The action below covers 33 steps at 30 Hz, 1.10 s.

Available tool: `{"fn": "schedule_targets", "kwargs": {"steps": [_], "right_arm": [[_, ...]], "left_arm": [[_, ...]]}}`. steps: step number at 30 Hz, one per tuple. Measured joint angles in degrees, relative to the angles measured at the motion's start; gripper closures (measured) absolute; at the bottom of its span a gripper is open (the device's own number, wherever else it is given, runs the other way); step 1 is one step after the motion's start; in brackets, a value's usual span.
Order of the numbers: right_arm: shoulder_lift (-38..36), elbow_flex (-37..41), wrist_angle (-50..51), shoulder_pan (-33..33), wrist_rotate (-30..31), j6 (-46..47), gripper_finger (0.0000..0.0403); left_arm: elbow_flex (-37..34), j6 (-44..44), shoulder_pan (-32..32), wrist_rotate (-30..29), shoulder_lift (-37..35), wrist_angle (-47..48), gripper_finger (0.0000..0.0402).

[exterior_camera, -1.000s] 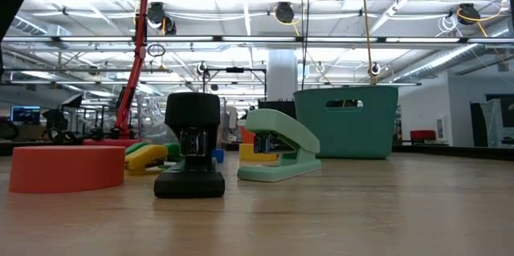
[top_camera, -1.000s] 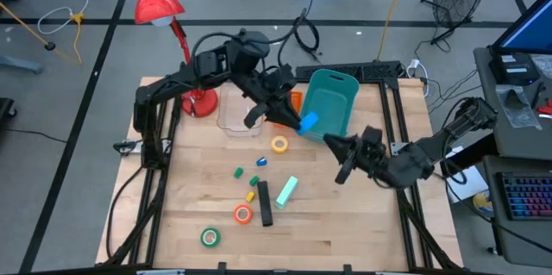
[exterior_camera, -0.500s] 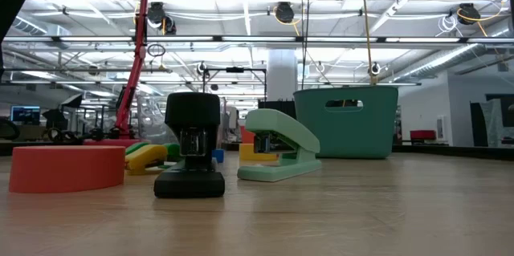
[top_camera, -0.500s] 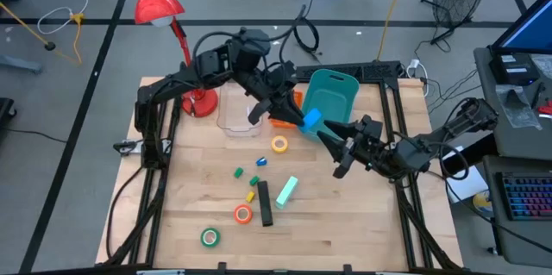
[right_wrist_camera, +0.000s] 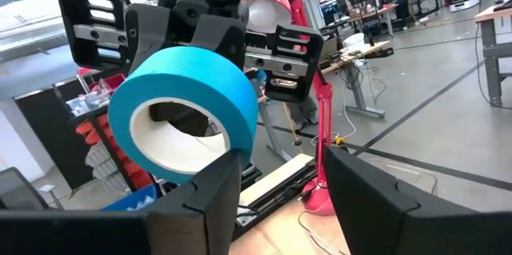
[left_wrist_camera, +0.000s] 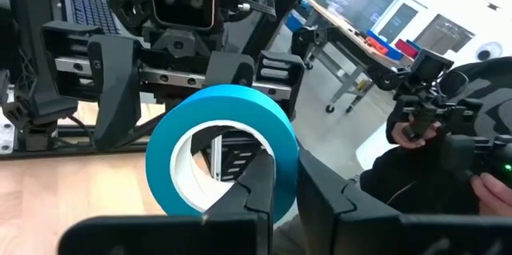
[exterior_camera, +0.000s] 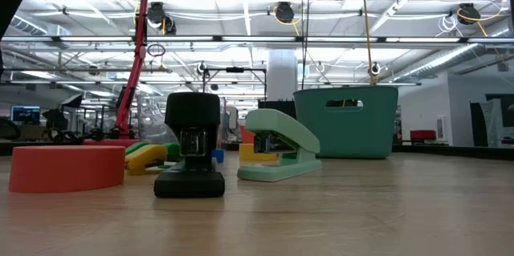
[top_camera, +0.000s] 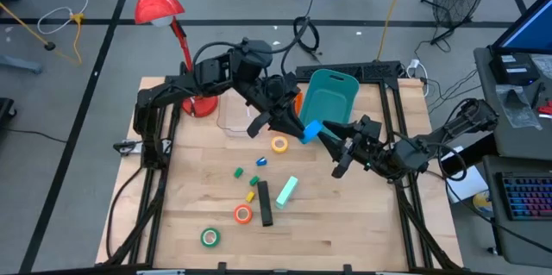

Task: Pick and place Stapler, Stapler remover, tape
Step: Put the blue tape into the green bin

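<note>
Tape rolls lie nearest the front edge of the bench point(top_camera: 362, 232): the green roll point(top_camera: 210, 237) sits closest to that edge, left of the middle, and the orange roll point(top_camera: 243, 214) lies a little farther in. In the low view the orange roll point(exterior_camera: 67, 168) fills the near left. Just beside the orange roll lies a black tool point(top_camera: 265, 203), long and narrow, and in the low view it point(exterior_camera: 189, 156) stands end-on. A mint-green stapler point(top_camera: 286, 189) lies next to it, toward the right edge, apart from it.

Farther in, small coloured blocks point(top_camera: 237, 171) are scattered around the bench's middle. The yellow roll point(top_camera: 279, 145) lies flat beyond them.

Above the bench, past the yellow roll, the two arms meet. The left claw point(top_camera: 300, 128) is clamped on the blue roll point(top_camera: 310, 130) and holds it in the air. The left wrist view shows its fingers point(left_wrist_camera: 260, 187) pinching the roll's wall, one inside the pale core. The right claw point(top_camera: 332, 136) faces it from the right edge's side with its fingers point(right_wrist_camera: 200, 199) spread apart. The blue roll point(right_wrist_camera: 216, 87) hangs just ahead of them; I cannot tell whether they touch it.

Toward the back edge stand a clear container point(top_camera: 233, 115), a teal bin point(top_camera: 332, 103) and a red lamp point(top_camera: 158, 1).
</note>
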<state>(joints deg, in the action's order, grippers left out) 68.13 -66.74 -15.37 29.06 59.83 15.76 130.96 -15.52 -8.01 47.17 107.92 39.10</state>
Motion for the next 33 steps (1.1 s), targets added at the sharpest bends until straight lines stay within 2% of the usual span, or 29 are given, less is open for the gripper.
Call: {"fn": "schedule_targets", "kwargs": {"steps": [9, 13, 27, 30, 33], "right_arm": [[0.9, 0.1, -0.2, -0.3, -0.5, 0.6, 0.0232], [1.0, 0.0, -1.4, -0.1, -2.2, 0.8, 0.0232], [0.9, 0.0, -1.2, 0.6, -1.3, 1.1, 0.0233], [0.9, 0.0, -1.1, 0.6, -1.1, 1.1, 0.0247], [0.9, 0.0, -1.1, 0.6, -0.5, 1.1, 0.0278]], "left_arm": [[0.0, 0.7, -0.8, 1.9, 1.3, 0.7, 0.0374], [0.0, 1.6, -1.3, 0.0, 1.9, 1.4, 0.0374], [-0.1, 1.4, -1.6, 0.6, 2.1, 1.4, 0.0375], [-0.1, 0.6, -1.6, 0.7, 2.1, 1.0, 0.0375], [-0.1, 0.1, -1.6, 1.3, 2.0, 1.0, 0.0375]]}}
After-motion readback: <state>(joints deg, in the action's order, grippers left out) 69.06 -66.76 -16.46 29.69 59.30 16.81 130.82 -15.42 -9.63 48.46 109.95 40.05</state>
